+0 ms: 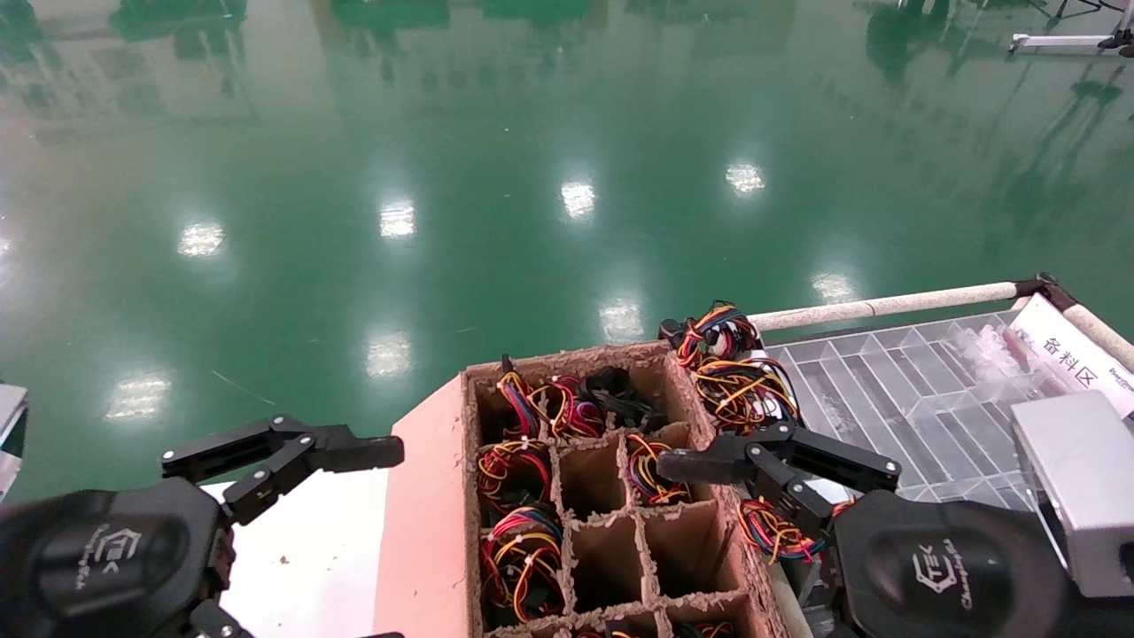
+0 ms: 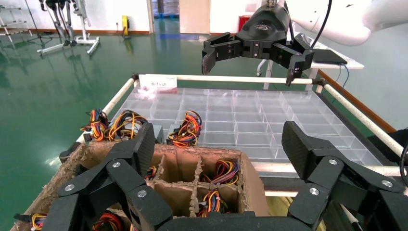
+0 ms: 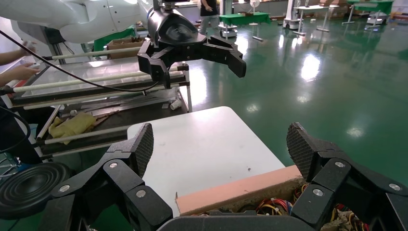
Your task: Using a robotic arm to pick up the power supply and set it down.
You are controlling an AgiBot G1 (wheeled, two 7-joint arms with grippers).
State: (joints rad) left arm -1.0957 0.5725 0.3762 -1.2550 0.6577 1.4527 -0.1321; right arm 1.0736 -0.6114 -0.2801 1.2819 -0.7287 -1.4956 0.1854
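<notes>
A brown cardboard divider box (image 1: 425,496) holds several power supplies, seen as red, yellow and black wire bundles (image 1: 518,554) in its cells. More power supplies (image 1: 742,390) lie beside it on the clear tray (image 1: 895,390); in the left wrist view one (image 2: 186,129) shows next to a grey box end. My right gripper (image 1: 718,523), on the arm with the silver wrist (image 1: 1081,478), hangs open and empty above the box's right edge. From the left wrist camera the right gripper (image 2: 250,67) is high over the tray. My left gripper (image 1: 337,549) is open and empty over the white table (image 1: 310,549).
The clear tray (image 2: 269,120) has many small compartments, a white tube rail (image 1: 886,306) round it and a label card (image 1: 1076,359). Some box cells (image 1: 602,478) hold nothing. A cart with rails and a yellow cloth (image 3: 72,126) stands beyond the white table (image 3: 207,144). Green floor lies all round.
</notes>
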